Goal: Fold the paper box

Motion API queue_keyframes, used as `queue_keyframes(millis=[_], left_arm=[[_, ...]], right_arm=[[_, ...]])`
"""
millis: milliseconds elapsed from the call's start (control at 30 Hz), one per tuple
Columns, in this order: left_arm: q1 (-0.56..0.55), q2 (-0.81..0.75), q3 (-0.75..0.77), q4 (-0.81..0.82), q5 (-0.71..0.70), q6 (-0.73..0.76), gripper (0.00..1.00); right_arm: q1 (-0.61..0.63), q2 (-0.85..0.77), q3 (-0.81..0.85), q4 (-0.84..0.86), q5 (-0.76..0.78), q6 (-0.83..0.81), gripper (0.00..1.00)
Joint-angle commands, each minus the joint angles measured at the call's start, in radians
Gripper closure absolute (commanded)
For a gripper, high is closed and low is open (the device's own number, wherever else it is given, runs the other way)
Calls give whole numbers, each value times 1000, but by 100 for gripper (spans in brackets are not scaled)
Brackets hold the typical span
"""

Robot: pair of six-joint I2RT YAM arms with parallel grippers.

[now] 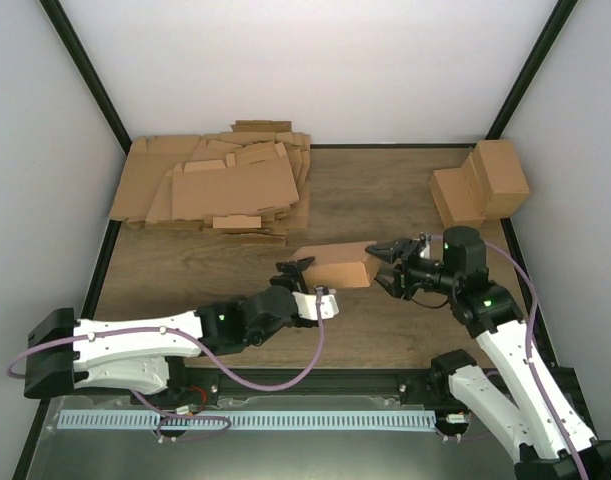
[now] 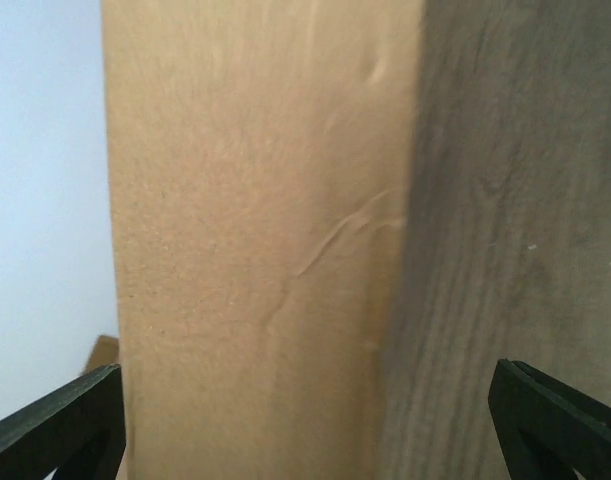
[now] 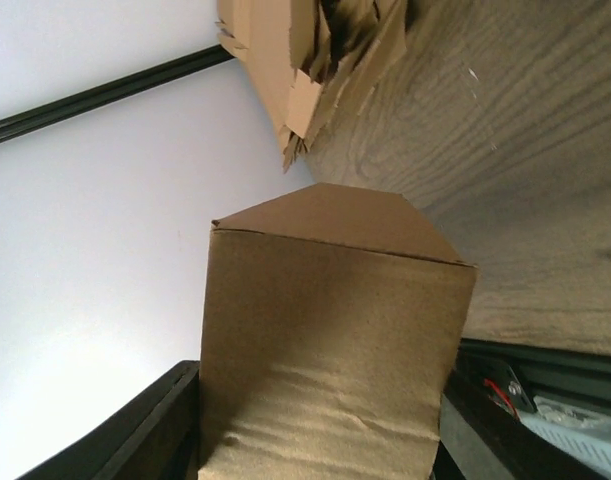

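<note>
The plain brown, closed-up cardboard paper box (image 1: 333,265) is held in the air above the middle of the dark wooden table (image 1: 385,190). The right gripper (image 1: 385,266) clamps its right end, fingers (image 3: 155,430) pressed to both sides. The left gripper (image 1: 297,272) gapes wide around the left end, one finger well clear.

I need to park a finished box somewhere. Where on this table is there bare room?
Bare wooden table lies at the back centre, between the heap of flat brown cardboard sheets and the folded brown cardboard cuboids, and near-left, in front of the heap. The middle is crowded: the left gripper and right gripper flank the brown paper box.
</note>
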Motion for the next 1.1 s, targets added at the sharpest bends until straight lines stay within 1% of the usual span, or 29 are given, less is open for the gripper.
queue_keyframes(millis=[0,100,200,233,300,400,433,500,567,600,633,700,767,900,1033,1067], left_arm=[[-66,-65,48,-93,-14,-158,0],[-105,-126,87,-206,18,-295,0],[-126,-173,137,-301,25,-441,0],[-125,-191,148,-325,30,-491,0],[-127,-234,155,-335,22,-583,0],[-127,-329,128,-300,45,-673,0],[-127,-361,112,-283,55,-695,0],[-127,-425,77,-256,67,-721,0],[-125,-470,42,-243,42,-752,0],[-125,-487,28,-243,23,-767,0],[-126,-498,17,-247,10,-782,0],[-125,-510,6,-259,-14,-810,0],[-123,-520,-6,-263,-27,-830,0],[-124,-531,-27,-252,-21,-851,0],[-122,-518,-41,-245,1,-849,0],[-122,-512,-43,-245,7,-844,0]], right_arm=[[-5,11,-48,171,60,-24,55],[-5,53,-103,321,109,-80,55],[-7,95,-184,551,193,-132,55],[-7,102,-225,644,228,-139,55],[-20,117,-324,882,278,-145,56],[-74,162,-447,1214,323,-142,59],[-97,180,-474,1299,340,-149,59],[-144,217,-498,1403,363,-168,60],[-208,253,-512,1499,369,-196,60],[-239,273,-520,1536,367,-196,59],[-279,295,-532,1593,356,-193,55],[-360,342,-552,1696,325,-192,50],[-438,385,-554,1716,299,-189,49],[-582,506,-550,1830,226,-175,48],[-667,686,-518,1964,182,-138,48],[-680,730,-506,2020,175,-133,48]])
